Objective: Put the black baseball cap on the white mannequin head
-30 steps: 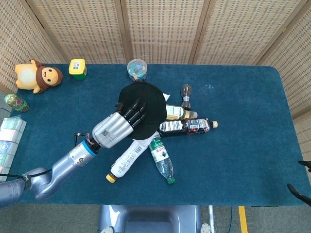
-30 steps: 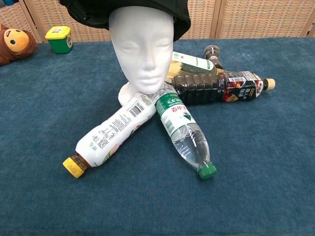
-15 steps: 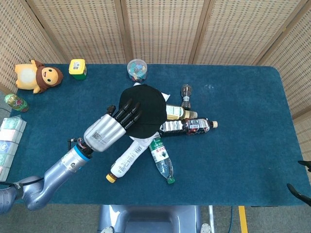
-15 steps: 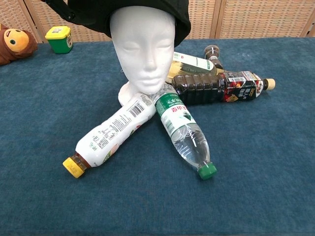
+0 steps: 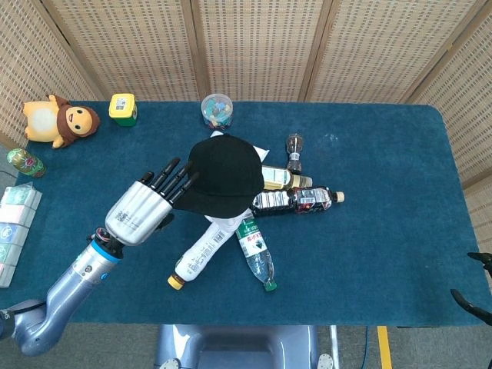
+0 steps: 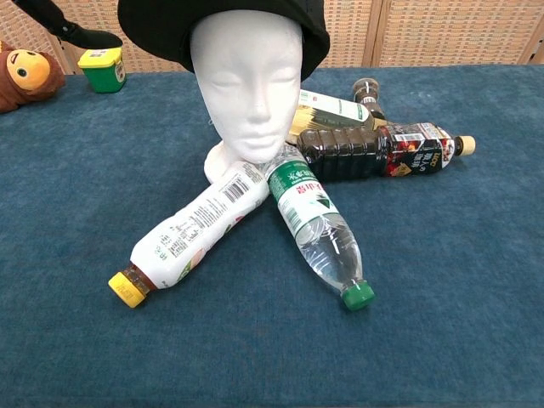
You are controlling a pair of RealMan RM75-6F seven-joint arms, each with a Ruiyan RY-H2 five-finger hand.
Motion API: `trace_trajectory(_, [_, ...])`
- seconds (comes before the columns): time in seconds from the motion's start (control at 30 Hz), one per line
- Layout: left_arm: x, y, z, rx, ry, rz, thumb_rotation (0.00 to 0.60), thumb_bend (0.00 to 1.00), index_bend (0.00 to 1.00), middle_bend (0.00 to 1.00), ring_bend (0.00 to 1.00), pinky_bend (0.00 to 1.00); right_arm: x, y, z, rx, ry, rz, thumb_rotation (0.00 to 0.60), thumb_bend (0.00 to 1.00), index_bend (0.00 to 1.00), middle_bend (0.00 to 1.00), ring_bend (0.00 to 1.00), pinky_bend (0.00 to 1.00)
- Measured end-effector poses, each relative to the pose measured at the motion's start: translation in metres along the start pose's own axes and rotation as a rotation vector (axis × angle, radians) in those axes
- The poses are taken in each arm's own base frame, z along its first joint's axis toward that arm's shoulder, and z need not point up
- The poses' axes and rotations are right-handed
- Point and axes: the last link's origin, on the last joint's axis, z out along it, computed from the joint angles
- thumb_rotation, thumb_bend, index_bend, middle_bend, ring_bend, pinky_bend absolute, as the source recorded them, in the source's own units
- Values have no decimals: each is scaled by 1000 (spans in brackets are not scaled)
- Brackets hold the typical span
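The black baseball cap [image 5: 221,176] sits on top of the white mannequin head [image 6: 247,82], its brim [image 6: 166,30] low over the forehead in the chest view. My left hand [image 5: 147,206] hovers just left of the cap, open, its dark fingers [image 5: 171,178] spread and holding nothing; only fingertips [image 6: 78,36] show at the upper left of the chest view. Of my right hand [image 5: 477,288] just dark tips poke in at the head view's lower right edge, too little to tell how it stands.
Bottles lie around the mannequin base: a white-labelled one [image 5: 202,254], a green-capped clear one [image 5: 257,254], a dark one [image 5: 298,200] and a yellowish one [image 5: 283,179]. A plush monkey [image 5: 58,121], a yellow-lidded jar [image 5: 123,108] and a clear tub [image 5: 217,110] stand along the back.
My left hand has let go of the cap and pulled back to the left and toward me. The cap stays on the mannequin head.
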Motion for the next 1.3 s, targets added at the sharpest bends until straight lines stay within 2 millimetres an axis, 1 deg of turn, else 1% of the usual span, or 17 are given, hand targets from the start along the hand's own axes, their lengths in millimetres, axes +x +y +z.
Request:
trace_trajectory(0.2, [1,-15,-19,67,-49,-137,600,194,34,73,61,460,-2,-1,2,3,-8,1,600,115,294,355,413,430])
trace_trajectory(0.4, [-1,-37,-48,189,-70,-216,600,194,35,73,61,458,-6,-4,8,15,-21,4,600,114,294,355,413,430])
trace_trajectory(0.5, [-5,-47,-65,264,-84,-253,600,194,44,73,61,456,-9,-6,11,25,-29,6,600,115,294,355,413,429])
trace_trajectory(0.6, [-11,-56,-85,344,-107,-294,600,195,75,73,61,441,-11,-8,14,34,-32,7,600,114,294,354,409,419])
trace_trajectory(0.83, [-28,-72,-140,541,-146,-352,600,194,153,73,61,434,-17,-14,21,56,-49,2,600,114,294,351,407,412])
trace_trajectory(1.0, [-35,-76,-178,654,-137,-366,600,194,221,78,61,428,-18,-18,25,66,-62,-9,600,114,294,351,405,407])
trace_trajectory(1.13, [-43,-71,-216,741,-188,-359,600,194,257,84,61,403,-20,-18,27,56,-80,-26,600,114,294,351,402,403])
trace_trajectory(1.23, [-47,-67,-234,782,-215,-377,600,194,267,86,61,402,-22,-19,28,47,-101,-39,600,113,294,351,399,401])
trace_trajectory(1.3, [-48,-65,-241,802,-219,-385,600,194,270,89,61,402,-23,-20,30,44,-112,-43,600,113,294,351,398,400])
